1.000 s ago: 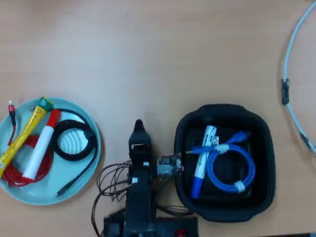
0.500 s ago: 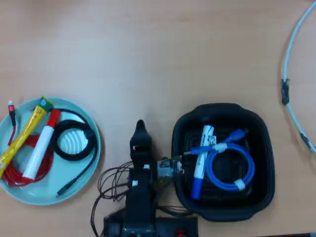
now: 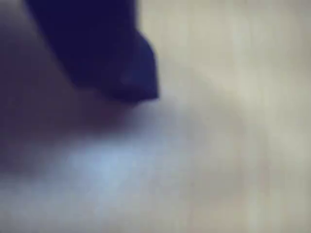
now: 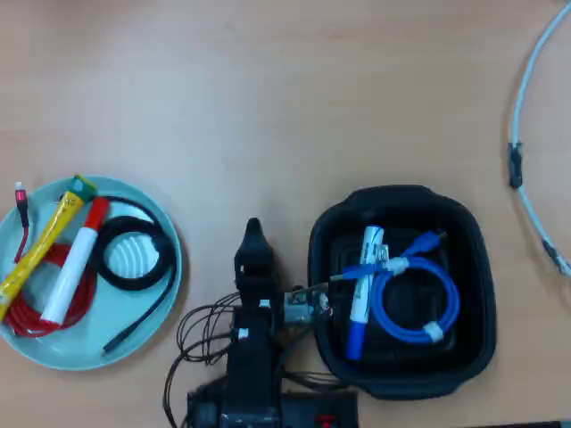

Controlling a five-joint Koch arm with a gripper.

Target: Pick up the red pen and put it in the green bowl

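The tabletop (image 4: 294,98) is pale wood, and the arm (image 4: 254,357) rises from its six o'clock edge in the overhead view, reaching toward twelve. The black tray (image 4: 473,267) sits at the arm's three o'clock, holding a coiled blue cable (image 4: 426,308) and a white marker with a blue cap (image 4: 361,290). The green bowl (image 4: 80,352) lies at the arm's nine o'clock. The red pen (image 4: 76,267) already rests inside it, its red cap pointing toward one o'clock, lying over a red cable (image 4: 36,323) and beside a yellow pen (image 4: 40,241), with a black cable (image 4: 134,254) coiled at its three o'clock.

Judging from this, the placing step looks done: the pen is in the bowl and the hand (image 4: 254,234) is apart from it, between bowl and tray. Only one dark tip shows in either view, so I cannot tell whether the hand is spread or pressed together. The wrist view is blurred to a dark shape over pale surface. The next move likely calls only for drawing back to rest without snagging the loose wires (image 4: 201,325) by the base.

The yellow pen carries dark lettering, too small to read; no brand is legible anywhere.
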